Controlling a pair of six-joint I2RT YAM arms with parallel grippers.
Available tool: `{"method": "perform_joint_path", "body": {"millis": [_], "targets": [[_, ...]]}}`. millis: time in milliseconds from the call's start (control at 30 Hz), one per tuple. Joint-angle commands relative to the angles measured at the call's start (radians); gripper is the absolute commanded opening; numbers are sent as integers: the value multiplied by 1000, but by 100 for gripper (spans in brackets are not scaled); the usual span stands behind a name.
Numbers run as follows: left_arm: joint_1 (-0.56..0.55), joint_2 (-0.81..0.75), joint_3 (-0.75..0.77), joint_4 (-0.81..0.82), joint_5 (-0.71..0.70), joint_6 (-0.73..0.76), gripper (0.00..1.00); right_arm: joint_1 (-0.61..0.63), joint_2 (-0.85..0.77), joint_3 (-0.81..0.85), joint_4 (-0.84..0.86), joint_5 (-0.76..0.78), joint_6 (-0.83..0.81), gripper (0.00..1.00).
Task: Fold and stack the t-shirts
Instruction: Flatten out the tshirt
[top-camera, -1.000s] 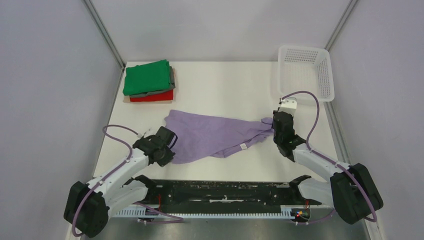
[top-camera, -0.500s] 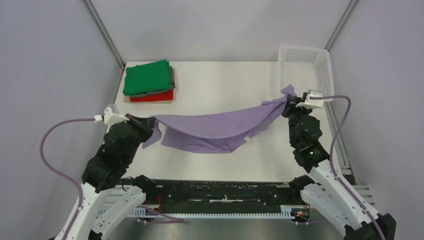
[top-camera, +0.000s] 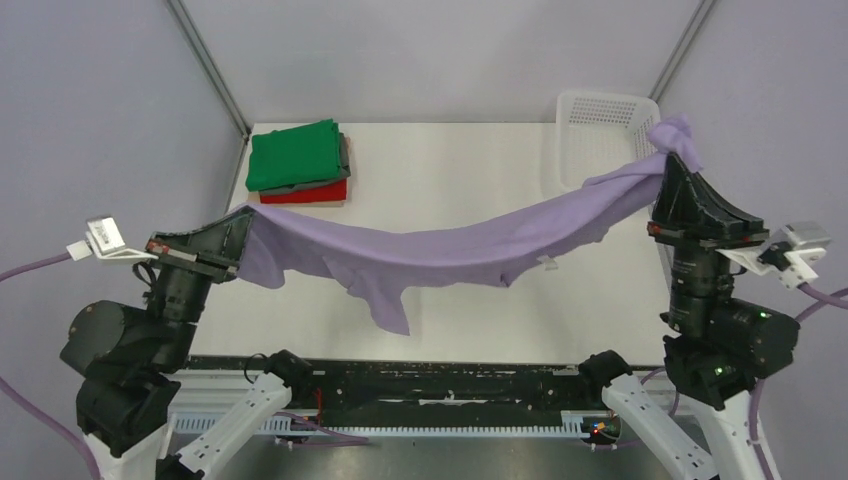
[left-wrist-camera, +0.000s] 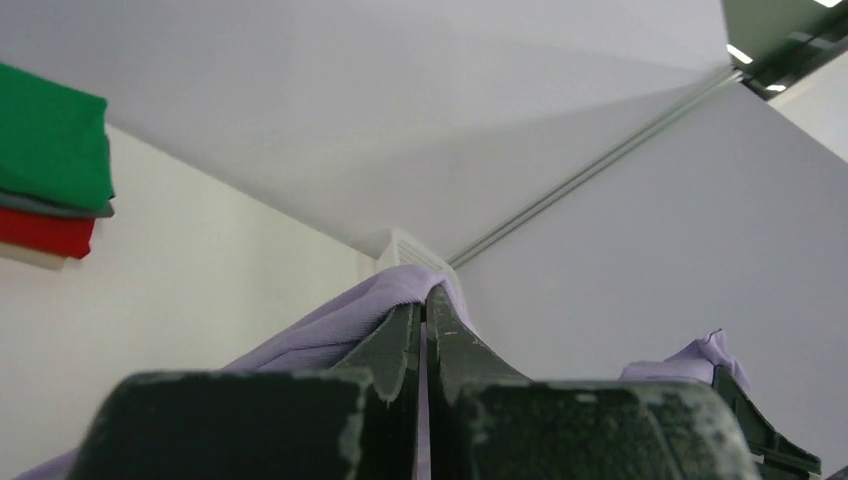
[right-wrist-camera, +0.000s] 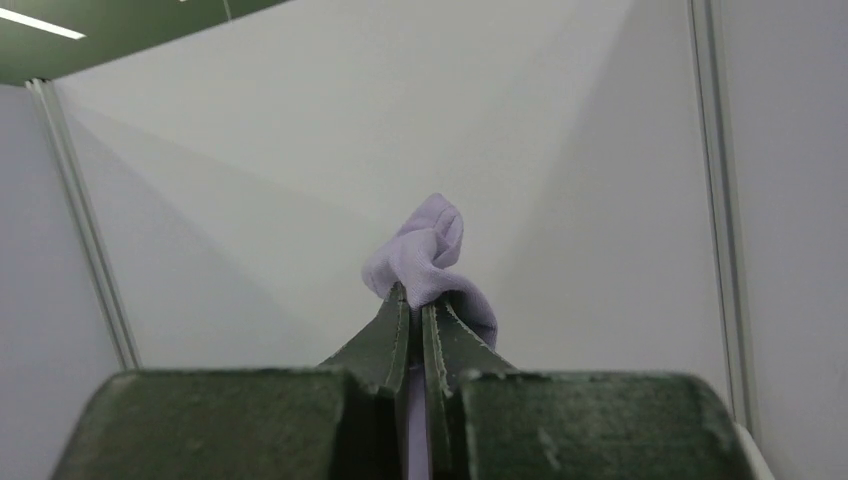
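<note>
A: Where is the large light purple cloth t-shirt (top-camera: 450, 245)?
B: Strung up above the white table (top-camera: 450, 150), sagging in the middle, one loose flap dangling toward the near edge. The left gripper (top-camera: 240, 222) is clenched on its left end, the right gripper (top-camera: 668, 162) on its right end, a wad of cloth poking past the fingers.
A: What lies around it?
B: Far left, a stack: folded green t-shirt (top-camera: 293, 155) on top, grey t-shirt (top-camera: 345, 152) beneath, then a red t-shirt (top-camera: 305, 194), a beige one lowest. Far right, a white plastic mesh basket (top-camera: 600, 110); the shirt's raised right end crosses in front of its right rim
</note>
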Motion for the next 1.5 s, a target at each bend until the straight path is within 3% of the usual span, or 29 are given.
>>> {"method": "perform_joint_path", "body": {"millis": [0,267,433,467,500,533,567,600,667,733,767,800,933,1033,1200,1467], "targets": [[0,29,82,70,94,78,2,-3,15,125,-51,-69,-64,0],[-1,103,-118,55,53,52,2,-3,160,84,-65,69,-153,0],[2,317,-353,0,-192,-33,5,-3,412,-62,23,337,-181,0],[14,400,-388,-5,-224,-53,10,-3,477,-91,64,366,-199,0],[45,478,-405,7,-208,-52,22,-4,565,-103,104,398,-223,0],[78,580,-406,33,-174,-39,45,-4,660,-98,134,428,-243,0],[120,675,-387,45,-142,-26,80,-3,740,-72,146,444,-270,0],[146,746,-353,27,-124,-24,99,-3,836,-19,142,478,-291,1],[170,855,-260,-31,-127,-7,100,-4,966,93,90,529,-311,26],[170,887,-227,-30,-142,10,100,0,1037,173,20,573,-303,59],[170,884,-226,-15,-140,18,100,4,1049,190,-1,579,-290,82],[170,875,-230,0,-130,27,100,9,1046,183,-3,572,-281,98],[169,831,-278,67,-16,51,100,52,975,115,-9,508,-242,98],[165,814,-342,130,105,51,100,95,898,78,-82,496,-119,98],[111,798,-466,252,321,43,100,124,761,-88,-135,199,148,98],[57,762,-640,342,347,36,100,248,720,-307,-289,95,306,98]]}}
